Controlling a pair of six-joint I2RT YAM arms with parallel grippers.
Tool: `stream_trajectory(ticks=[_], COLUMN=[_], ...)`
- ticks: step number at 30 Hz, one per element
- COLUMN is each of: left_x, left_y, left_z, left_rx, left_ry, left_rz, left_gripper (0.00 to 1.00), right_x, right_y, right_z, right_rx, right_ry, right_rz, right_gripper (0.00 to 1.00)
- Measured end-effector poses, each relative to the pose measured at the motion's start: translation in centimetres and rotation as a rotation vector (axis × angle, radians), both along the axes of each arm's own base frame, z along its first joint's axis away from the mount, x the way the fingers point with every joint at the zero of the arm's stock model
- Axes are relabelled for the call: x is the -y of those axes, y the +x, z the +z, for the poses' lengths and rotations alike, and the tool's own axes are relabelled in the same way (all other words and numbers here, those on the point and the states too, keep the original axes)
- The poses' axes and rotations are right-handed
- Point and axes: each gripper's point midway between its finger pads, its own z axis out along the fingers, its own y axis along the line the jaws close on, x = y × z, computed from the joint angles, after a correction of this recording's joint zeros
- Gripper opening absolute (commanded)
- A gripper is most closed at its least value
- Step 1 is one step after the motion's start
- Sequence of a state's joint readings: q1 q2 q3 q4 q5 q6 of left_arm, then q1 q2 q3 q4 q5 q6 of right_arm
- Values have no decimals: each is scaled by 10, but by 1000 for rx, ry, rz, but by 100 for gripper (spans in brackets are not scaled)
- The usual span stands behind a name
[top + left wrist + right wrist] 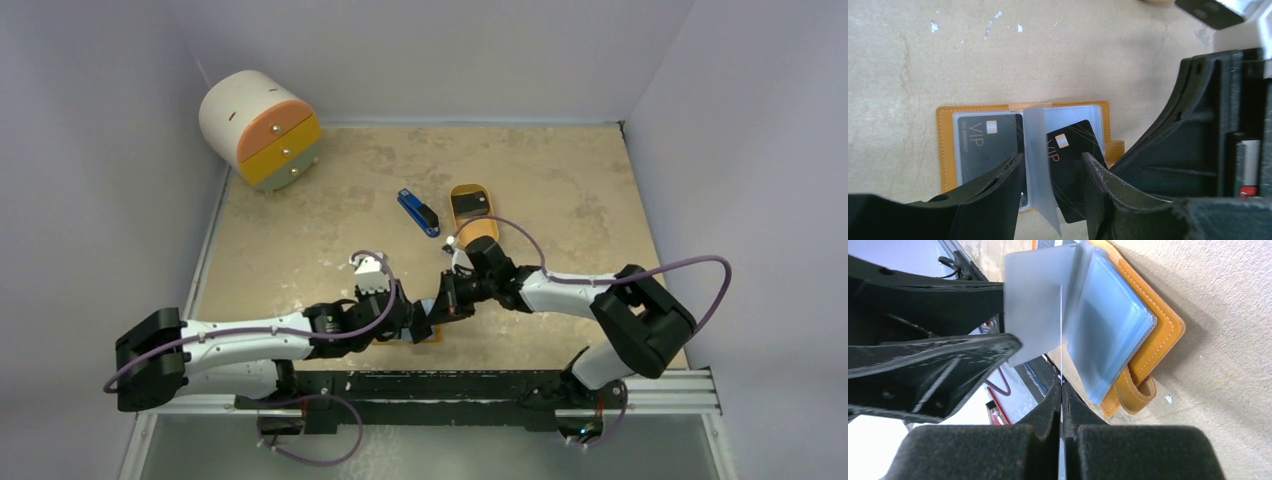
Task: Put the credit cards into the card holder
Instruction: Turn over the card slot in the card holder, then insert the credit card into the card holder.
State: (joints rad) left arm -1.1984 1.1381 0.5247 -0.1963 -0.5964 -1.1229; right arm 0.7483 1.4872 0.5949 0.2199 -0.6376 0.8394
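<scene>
The left tool [1050, 192] stands with its fingers apart, gripping nothing. Between them is a dark credit card [1074, 162], tilted, held above the card holder by the right tool. A clear leaf [1035, 145] rises upright between the fingers, just beside that card. Beyond the left-hand finger a second credit card [985, 147] sits flat inside its pocket, marked VIP. Only this second card lies in the card holder [945, 145], which is spread open on the surface [1048, 60] directly below the tool.

The right tool [1061, 400] is pressed together, clamped on the dark credit card, seen edge-on, with the holder's orange cover and strap just ahead of its tips. The two tools nearly touch.
</scene>
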Motion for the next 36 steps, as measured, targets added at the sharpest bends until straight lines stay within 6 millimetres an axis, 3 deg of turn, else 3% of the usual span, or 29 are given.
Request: stream_trajectory(ticks=[10,14,17,21,26,36], left_x=[-20,-22,-25,-35,-56,-69], left_y=[3,3,2,-3,-9,-11], left_z=[26,29,19,-8,-34,-51], left_rx=[52,56,46,8,-24,-36], left_ry=[-37,-47,-20,43,108,121], left_rz=[58,59,59,75,113,151], left_gripper=[41,29,20,11,9,8], right_x=[-15,-17,-15,-12,-16,-7], right_y=[2,2,6,13,20,6], right_z=[-5,-14,-16,-3,7,-14], right_rx=[-9,-18,-5,46,61,-32], right_ry=[-2,-26,-43,-31,3,-33], right_rz=[22,20,-6,-58,-94,-127], right_gripper=[0,0,0,0,0,0])
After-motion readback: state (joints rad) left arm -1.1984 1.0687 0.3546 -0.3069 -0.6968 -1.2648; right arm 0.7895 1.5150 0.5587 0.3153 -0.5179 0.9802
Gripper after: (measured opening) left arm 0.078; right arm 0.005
